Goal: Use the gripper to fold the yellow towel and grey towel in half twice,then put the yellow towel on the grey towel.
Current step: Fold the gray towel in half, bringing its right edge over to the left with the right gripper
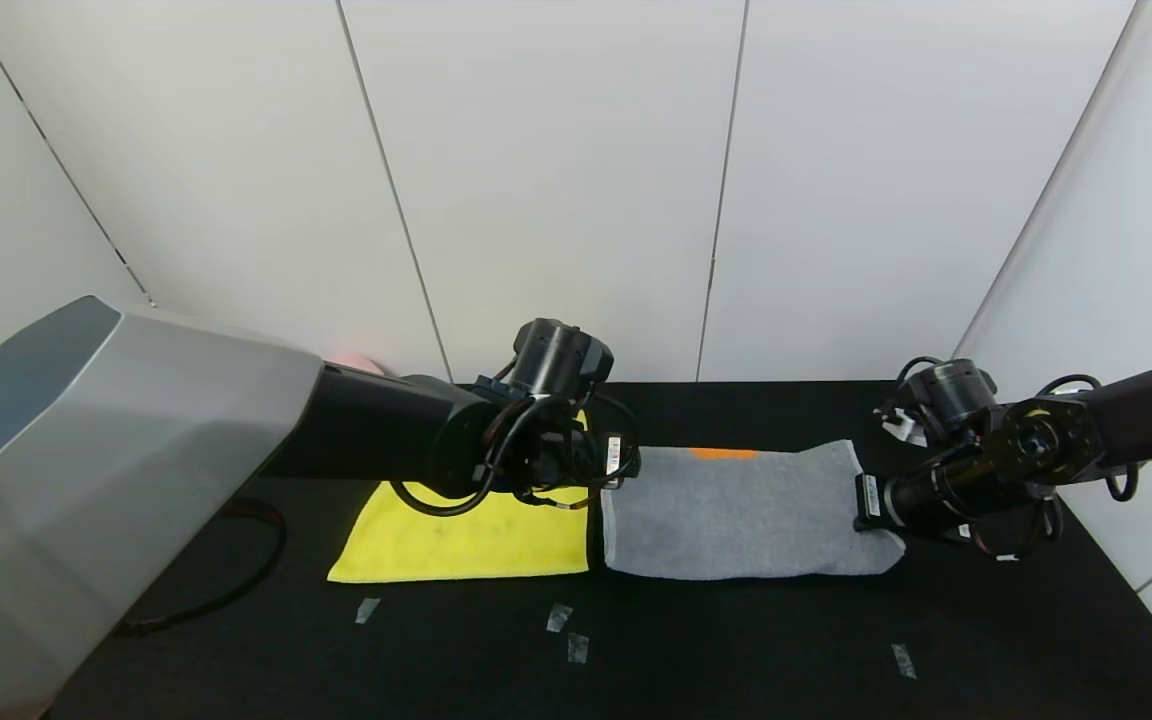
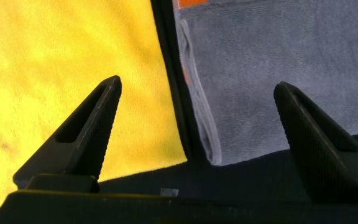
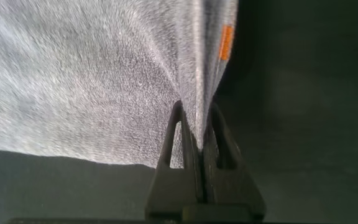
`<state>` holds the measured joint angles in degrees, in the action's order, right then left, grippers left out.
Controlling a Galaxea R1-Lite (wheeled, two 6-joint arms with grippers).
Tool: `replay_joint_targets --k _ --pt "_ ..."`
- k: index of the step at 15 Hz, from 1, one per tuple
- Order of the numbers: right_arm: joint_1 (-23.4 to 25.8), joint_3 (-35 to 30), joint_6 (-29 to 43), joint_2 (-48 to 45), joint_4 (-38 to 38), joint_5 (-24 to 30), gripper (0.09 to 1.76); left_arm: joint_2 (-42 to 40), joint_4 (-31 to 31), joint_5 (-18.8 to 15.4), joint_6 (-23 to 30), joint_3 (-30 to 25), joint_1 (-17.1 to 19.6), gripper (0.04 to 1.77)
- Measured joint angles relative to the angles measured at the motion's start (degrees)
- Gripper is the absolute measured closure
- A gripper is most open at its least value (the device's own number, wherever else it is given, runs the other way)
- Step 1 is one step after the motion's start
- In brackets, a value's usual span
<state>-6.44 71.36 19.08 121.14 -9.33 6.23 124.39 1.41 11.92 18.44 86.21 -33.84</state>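
Right wrist view: I see the right gripper point(image 3: 199, 140) pinched tight on the right edge of the grey towel point(image 3: 92, 81). That towel lies flat on the black table point(image 1: 736, 640), with the yellow towel point(image 1: 466, 540) just beside it on the left. My left gripper point(image 2: 197, 118) hangs spread wide over the seam between the two.

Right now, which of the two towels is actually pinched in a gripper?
The grey towel: the right gripper is shut on its right edge. The yellow towel lies free, with the left gripper open above the seam between them.
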Motion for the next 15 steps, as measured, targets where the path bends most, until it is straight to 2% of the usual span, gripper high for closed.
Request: replay_joint_targets --k 10,15 --pt "7.1 -0.1 -2.2 -3.7 -2.0 0.3 1.71 0.1 0.1 0.0 -0.1 0.0 0.0 0.09" --pt "7.8 -0.2 -2.5 -5.1 -2.0 0.3 1.71 0.0 0.1 0.0 0.0 0.1 0.0 0.09"
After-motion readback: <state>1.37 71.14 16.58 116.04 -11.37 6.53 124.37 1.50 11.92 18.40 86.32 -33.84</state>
